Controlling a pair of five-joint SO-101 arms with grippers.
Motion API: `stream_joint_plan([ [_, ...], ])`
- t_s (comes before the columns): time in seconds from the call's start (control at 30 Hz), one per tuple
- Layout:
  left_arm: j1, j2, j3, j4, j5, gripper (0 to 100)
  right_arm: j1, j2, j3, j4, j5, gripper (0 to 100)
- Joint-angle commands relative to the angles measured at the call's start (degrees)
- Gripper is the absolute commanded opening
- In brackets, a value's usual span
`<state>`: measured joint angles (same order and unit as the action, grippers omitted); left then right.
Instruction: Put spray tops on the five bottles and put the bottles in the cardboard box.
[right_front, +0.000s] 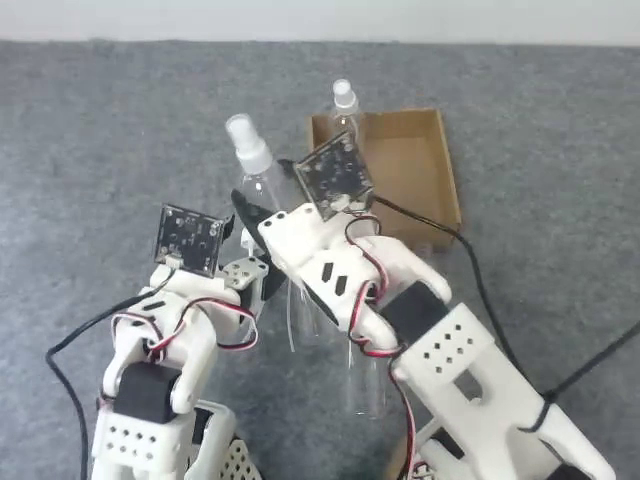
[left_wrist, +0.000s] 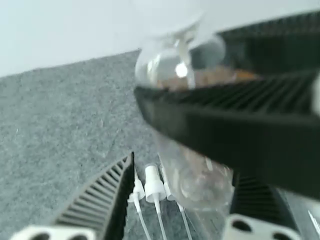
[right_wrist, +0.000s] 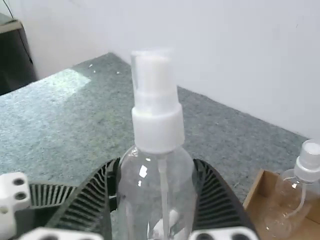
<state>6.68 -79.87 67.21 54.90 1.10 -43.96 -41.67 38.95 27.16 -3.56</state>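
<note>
Currently: bottle (right_wrist: 156, 200) with spray top (right_wrist: 156, 120) fitted, upright, raised over the worktop (right_front: 100, 130) near the cardboard box (right_front: 445, 175). Right tool (right_wrist: 155, 210) clamped round its body. Left tool (left_wrist: 175, 205) spread wide about the base, not gripping. Risks: slick wall slipping or tilting in the clamp; transfer knocking the boxed bottle (right_front: 345, 110).

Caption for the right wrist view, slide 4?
Right gripper holds a clear bottle with spray top on; second capped bottle in cardboard box.
</note>
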Motion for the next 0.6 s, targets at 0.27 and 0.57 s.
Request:
stream_joint_plan([
  [0.27,-0.44,1.58,-0.13,-2.37,-0.35,29,7.52,-8.75,-0.79,6.46,0.18,0.6],
  [0.57,-0.44,1.58,1.80,-2.02,-0.44,29,27.30,4.09,-10.73,4.26,5.98,0.6],
])
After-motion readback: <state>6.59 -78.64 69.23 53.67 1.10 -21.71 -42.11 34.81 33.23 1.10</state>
